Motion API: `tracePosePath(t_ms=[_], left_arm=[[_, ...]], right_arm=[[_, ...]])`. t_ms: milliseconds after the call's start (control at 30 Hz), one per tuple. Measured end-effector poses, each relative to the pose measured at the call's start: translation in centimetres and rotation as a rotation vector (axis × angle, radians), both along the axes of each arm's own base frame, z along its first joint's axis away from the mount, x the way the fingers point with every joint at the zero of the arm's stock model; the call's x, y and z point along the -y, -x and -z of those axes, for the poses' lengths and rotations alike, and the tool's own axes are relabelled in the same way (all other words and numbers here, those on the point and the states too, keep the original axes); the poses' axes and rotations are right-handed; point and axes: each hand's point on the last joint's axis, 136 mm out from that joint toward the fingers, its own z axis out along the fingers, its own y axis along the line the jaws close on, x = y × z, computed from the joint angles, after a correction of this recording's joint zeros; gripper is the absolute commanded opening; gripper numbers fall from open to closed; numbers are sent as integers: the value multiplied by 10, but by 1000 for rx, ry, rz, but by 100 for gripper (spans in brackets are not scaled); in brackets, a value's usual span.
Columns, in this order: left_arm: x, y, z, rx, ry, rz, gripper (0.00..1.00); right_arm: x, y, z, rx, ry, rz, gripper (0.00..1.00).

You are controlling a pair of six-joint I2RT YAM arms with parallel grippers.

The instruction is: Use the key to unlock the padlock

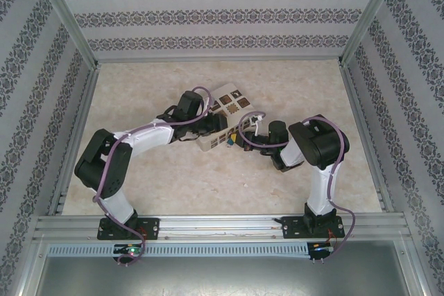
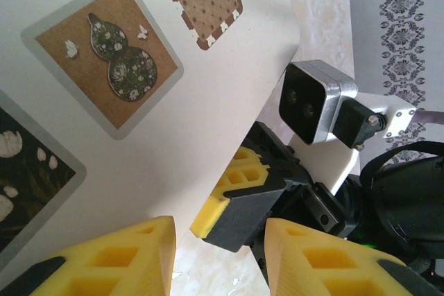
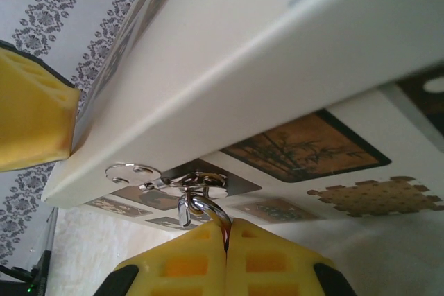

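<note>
The right gripper [image 3: 225, 239] is seen with its yellow pads pressed together on the padlock [image 3: 202, 207], of which only the thin silver shackle is shown (the body is hidden between the pads). The shackle is hooked through a hasp [image 3: 198, 182] on the cream box [image 3: 277, 46]. The left gripper [image 2: 222, 251] is held with its fingers apart at the box's edge, close beside the right one. The box is laid near the middle of a pale marbled table [image 1: 208, 192], which is enclosed by walls [image 1: 208, 12] papered in dark floral bands and framed by aluminium rails [image 1: 222, 227]
</note>
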Motion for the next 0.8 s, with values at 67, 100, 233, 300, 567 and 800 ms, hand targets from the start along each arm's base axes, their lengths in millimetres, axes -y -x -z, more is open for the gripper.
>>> tracePosePath(t_ms=[67, 100, 233, 300, 567, 800], left_arm=[[1, 3, 0, -5, 7, -2, 39], [2, 4, -1, -6, 10, -2, 40], [5, 8, -1, -15, 20, -9, 40], [6, 11, -1, -16, 25, -13, 40], [12, 19, -1, -33, 47, -18, 40], [13, 19, -1, -37, 50, -21, 40]], right_arm=[[1, 0, 0, -17, -12, 13, 0], [2, 0, 0, -25, -15, 21, 0], [7, -4, 0, -52, -28, 64, 0], [8, -6, 0, -63, -35, 81, 0], [13, -12, -6, -134, -85, 160, 0], [13, -15, -14, -172, -127, 209, 0]])
